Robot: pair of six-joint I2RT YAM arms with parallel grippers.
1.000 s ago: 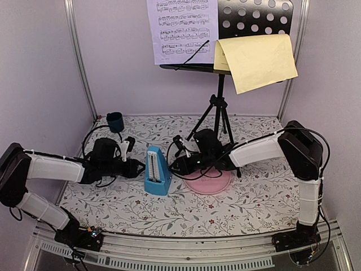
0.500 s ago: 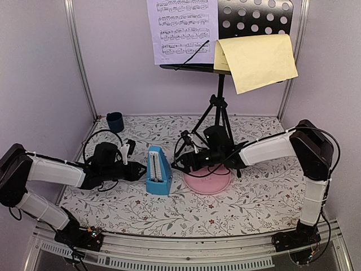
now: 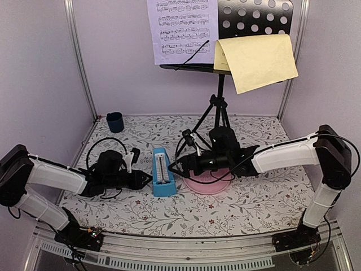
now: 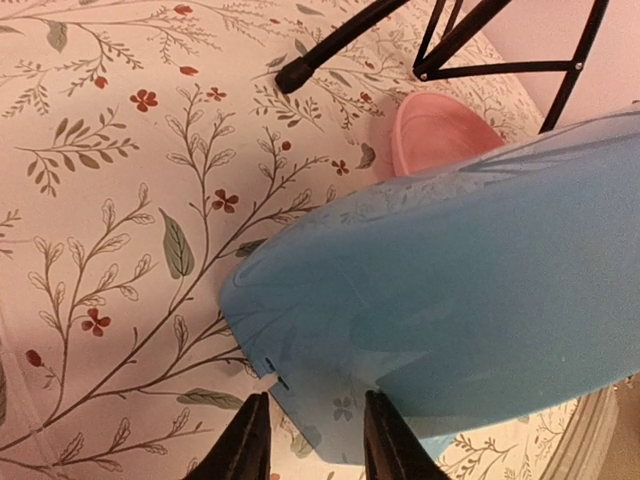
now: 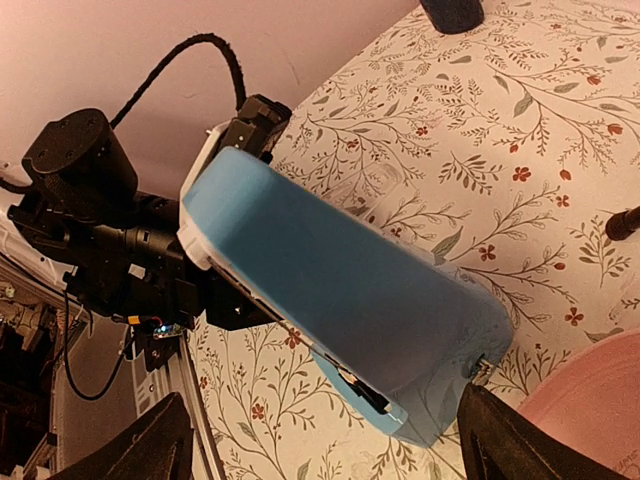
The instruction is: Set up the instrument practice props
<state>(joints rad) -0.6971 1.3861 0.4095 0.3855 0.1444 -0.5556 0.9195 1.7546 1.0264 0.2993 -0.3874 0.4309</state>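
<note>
The small blue metronome (image 3: 163, 172) stands upright on the floral tablecloth, between both grippers. My left gripper (image 3: 148, 179) is at its left side. In the left wrist view the left gripper (image 4: 315, 397) is narrowly open, with a corner of the metronome (image 4: 450, 290) between its fingers and a gap at the left finger. My right gripper (image 3: 179, 158) is wide open just right of the metronome (image 5: 330, 290), holding nothing. The black music stand (image 3: 219, 107) stands behind. A white music sheet (image 3: 183, 31) and a yellow sheet (image 3: 256, 59) rest on its desk.
A pink round plate (image 3: 210, 184) lies under the right arm, beside the stand's tripod legs (image 4: 340, 35). A small dark blue cup (image 3: 115, 121) sits at the back left corner. Walls close in the table on three sides.
The right gripper has opened wide and let go of the metronome, and its arm has drawn back to the right. The left gripper has moved in on the metronome and narrowed. The metronome has turned slightly.
</note>
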